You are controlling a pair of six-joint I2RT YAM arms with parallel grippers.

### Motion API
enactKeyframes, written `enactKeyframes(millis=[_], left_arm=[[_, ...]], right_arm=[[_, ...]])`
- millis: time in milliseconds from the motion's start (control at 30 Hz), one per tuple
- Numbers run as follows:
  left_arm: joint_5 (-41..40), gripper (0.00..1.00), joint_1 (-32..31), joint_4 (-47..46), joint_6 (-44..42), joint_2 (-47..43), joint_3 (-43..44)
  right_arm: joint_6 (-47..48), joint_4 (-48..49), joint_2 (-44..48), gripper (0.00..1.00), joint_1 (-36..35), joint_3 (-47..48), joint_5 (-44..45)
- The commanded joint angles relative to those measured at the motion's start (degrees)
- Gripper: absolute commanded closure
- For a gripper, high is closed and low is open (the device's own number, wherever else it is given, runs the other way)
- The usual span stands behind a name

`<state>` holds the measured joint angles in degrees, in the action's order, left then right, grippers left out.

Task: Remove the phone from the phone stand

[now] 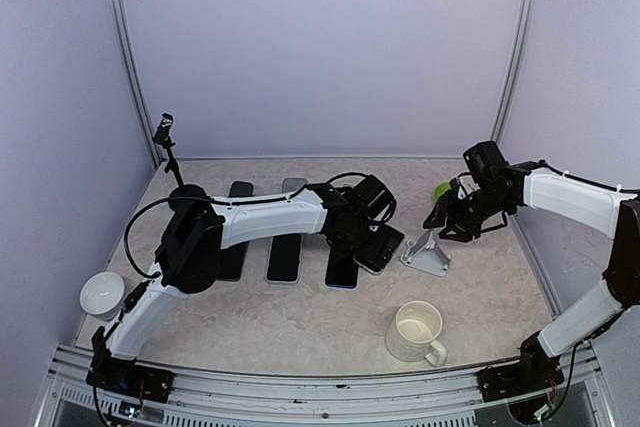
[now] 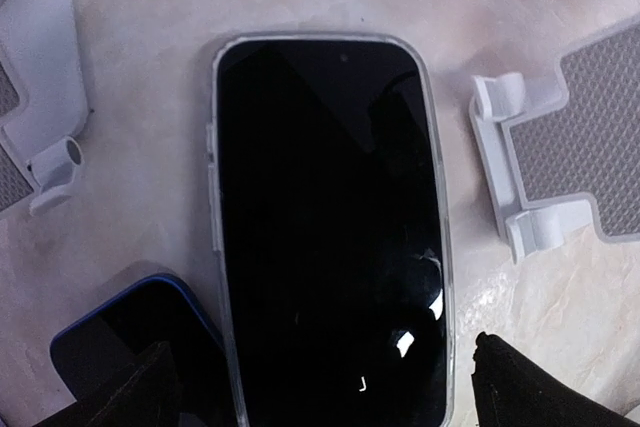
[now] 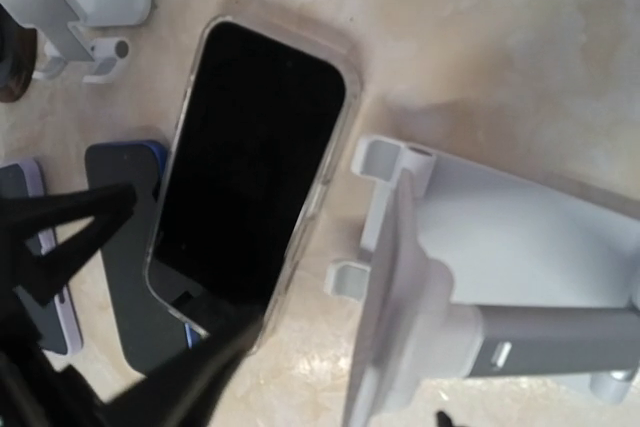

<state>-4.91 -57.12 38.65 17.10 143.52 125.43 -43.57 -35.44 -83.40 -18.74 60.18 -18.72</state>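
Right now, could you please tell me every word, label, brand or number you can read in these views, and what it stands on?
None can be read.
The phone has a dark, blank screen; the stand, the mug and the other phones show no lettering.

Phone, black screen, clear case, lying flat screen-up just beside grey phone stand
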Motion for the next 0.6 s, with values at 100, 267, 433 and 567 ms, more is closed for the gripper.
enactKeyframes(millis=[100,267,433,567], left_arm=[[-2.7,0.01,-1.4,2.7,-2.9,3.8,4.3],[-4.2,0.01,-2.6,3.3,-4.6,6.1,5.8],[-4.9,0.02,-3.1,3.4,-5.9,7.5,6.1],[-5.3,0.03,-3.6,4.0,-7.4,8.7,6.5]], right_arm=[[0.7,-0.7,-0.2,0.49,-0.6,0.9,0.4],[0.7,-0.7,-0.2,0.49,-0.5,0.6,0.1],[0.8,-0.7,0.0,0.49,-0.5,0.5,0.1],[0.8,-0.7,0.0,0.49,-0.6,0.4,0.0]])
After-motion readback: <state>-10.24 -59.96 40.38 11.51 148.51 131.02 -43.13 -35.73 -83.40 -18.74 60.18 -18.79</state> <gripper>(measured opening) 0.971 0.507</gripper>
